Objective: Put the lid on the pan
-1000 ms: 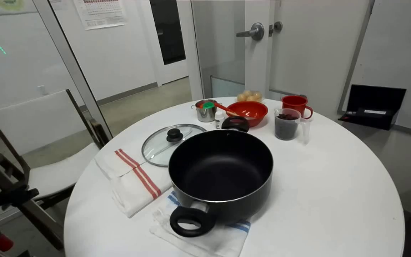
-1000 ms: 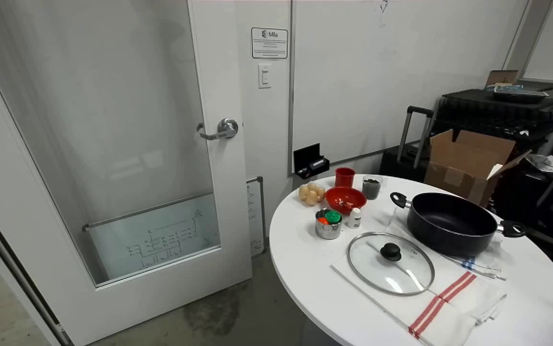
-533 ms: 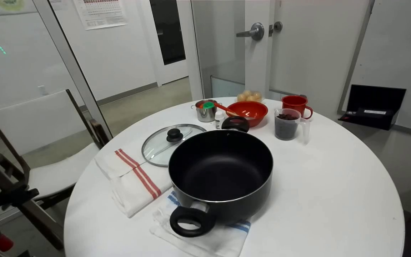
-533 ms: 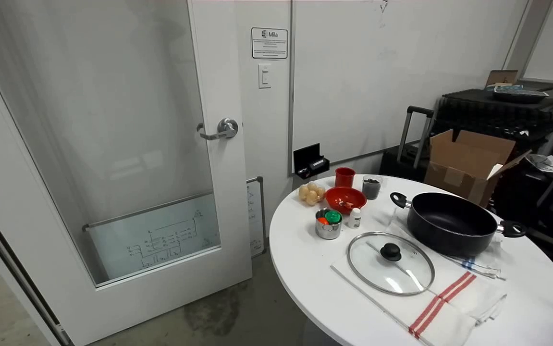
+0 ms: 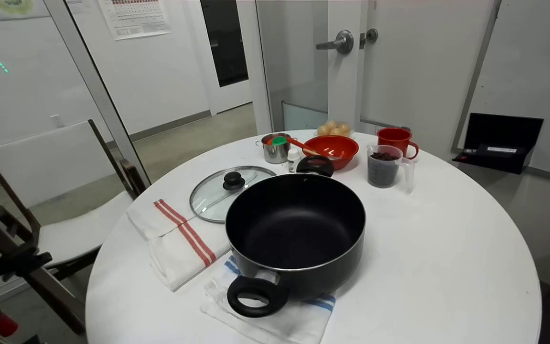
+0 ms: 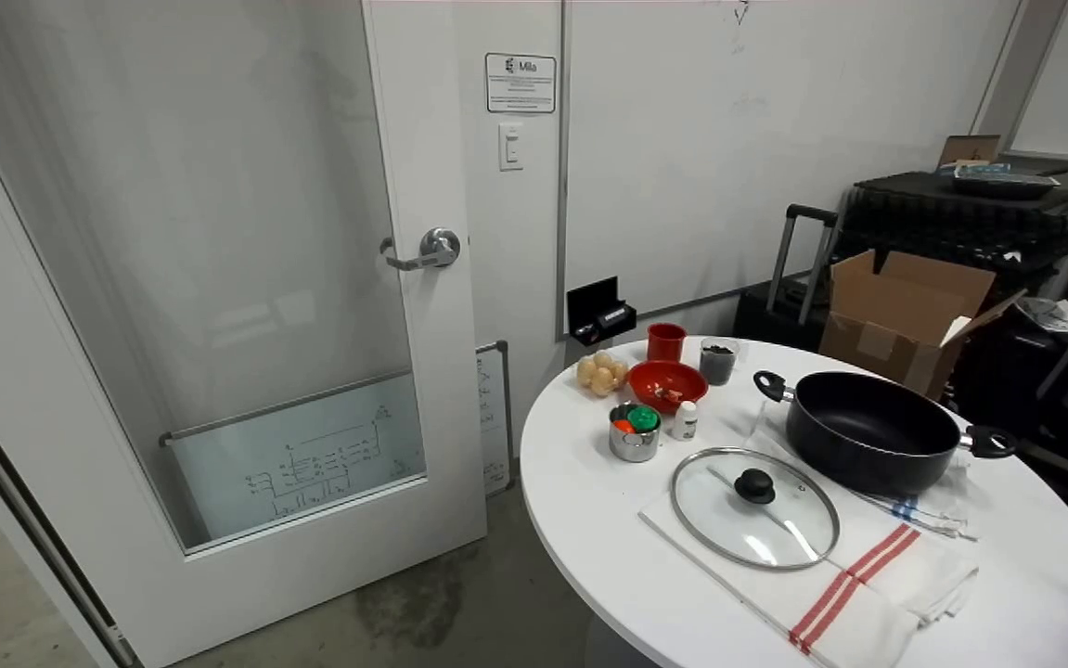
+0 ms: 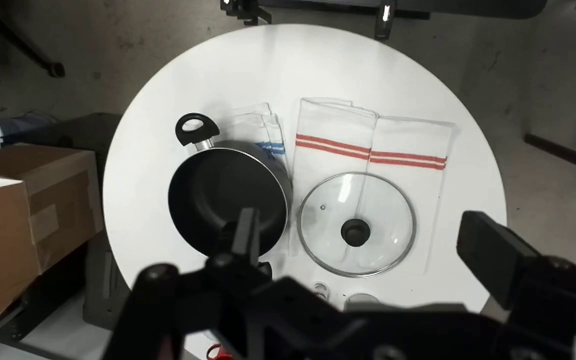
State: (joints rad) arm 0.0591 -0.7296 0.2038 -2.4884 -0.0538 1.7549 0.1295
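glass lid [image 6: 755, 512] on red-striped towel [image 6: 854, 594], beside black pan [image 6: 872, 455]; tool [image 7: 362, 231] spread wide, holding nothing.

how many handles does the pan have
2: the near handle sticks out at the front of the pan in an exterior view, and the far handle at the back, across from it. Both exterior views show the two; none seems hidden.

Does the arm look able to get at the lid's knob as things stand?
Likely yes: in the wrist view the end effector is open, and the knob faces up, uncovered. The pan stands close to the lid, so a wide-open descent might brush the pan.
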